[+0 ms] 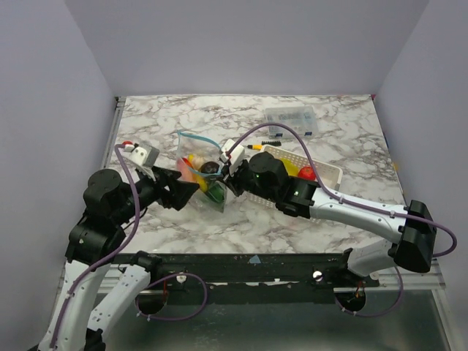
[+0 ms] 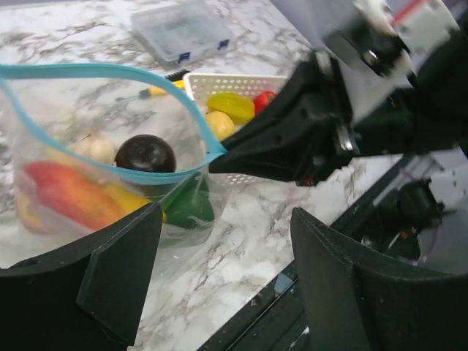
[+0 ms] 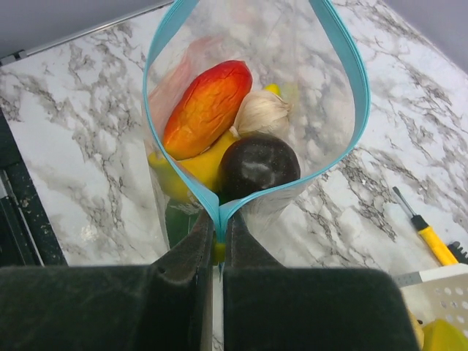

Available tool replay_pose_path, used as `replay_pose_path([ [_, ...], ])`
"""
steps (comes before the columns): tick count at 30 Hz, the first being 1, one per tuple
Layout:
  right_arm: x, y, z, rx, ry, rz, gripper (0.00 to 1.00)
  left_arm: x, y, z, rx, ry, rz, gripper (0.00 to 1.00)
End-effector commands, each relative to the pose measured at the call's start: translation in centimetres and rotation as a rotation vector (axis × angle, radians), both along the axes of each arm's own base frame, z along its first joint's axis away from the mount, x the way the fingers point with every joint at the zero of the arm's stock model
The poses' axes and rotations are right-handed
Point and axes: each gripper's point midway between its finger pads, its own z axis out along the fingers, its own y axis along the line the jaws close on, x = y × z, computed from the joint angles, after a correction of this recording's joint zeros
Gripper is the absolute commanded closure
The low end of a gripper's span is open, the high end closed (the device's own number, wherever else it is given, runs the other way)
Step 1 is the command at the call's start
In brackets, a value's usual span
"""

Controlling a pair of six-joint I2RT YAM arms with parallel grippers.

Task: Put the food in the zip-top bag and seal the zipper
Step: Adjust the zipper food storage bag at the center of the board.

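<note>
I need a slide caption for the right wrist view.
Right gripper pinches the zipper of the open zip-top bag, toy food inside.

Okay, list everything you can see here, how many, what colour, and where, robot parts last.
zip-top bag: one, clear, mid-table, mouth open
zipper: one, light blue, around bag mouth
toy food in bag: five visible, red-orange, white garlic, dark round, yellow, green
toy food in basket: three visible, yellow-green, red, yellow
basket: one, white slotted, right of bag
lidded box: one, clear, far side
screwdriver: one, yellow handle, beside basket
left gripper: one, black, open, left of bag
right gripper: one, black, shut on zipper end
</note>
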Motion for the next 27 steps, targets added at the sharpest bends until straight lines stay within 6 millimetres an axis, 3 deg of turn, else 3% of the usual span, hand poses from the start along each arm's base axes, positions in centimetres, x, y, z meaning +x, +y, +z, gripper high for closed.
replay_pose_path([
  [1,-1.3,1.3,0.7,0.000,0.029,0.161,1.00,-1.2,-2.7,-0.8,0.159,-0.157,-0.223,0.26],
  [6,-1.5,1.4,0.4,-0.005,0.042,0.184,1.00,1.4,-2.7,-3.5,0.369,-0.262,-0.195,0.25],
  [7,-1.5,1.3,0.3,-0.006,0.043,0.183,1.00,1.8,-3.0,-3.8,0.416,-0.309,-0.217,0.21],
  [13,-1.9,1.4,-0.1,-0.007,0.066,0.204,1.00,2.5,-4.3,-4.0,0.598,-0.494,-0.319,0.14],
  [17,-2.1,1.6,-0.4,-0.015,0.077,0.217,1.00,3.8,-4.5,-5.4,0.726,-0.491,-0.329,0.15],
  [20,-2.4,1.6,-0.2,-0.017,0.081,0.230,1.00,4.1,-4.5,-7.0,0.805,-0.488,-0.351,0.20],
  [23,-2.5,1.3,0.2,-0.013,0.075,0.230,1.00,4.6,-3.4,-7.9,0.861,-0.480,-0.307,0.42],
  [27,-2.9,1.3,1.0,0.005,0.073,0.250,1.00,4.6,-2.6,-8.5,0.874,-0.504,-0.267,0.56],
])
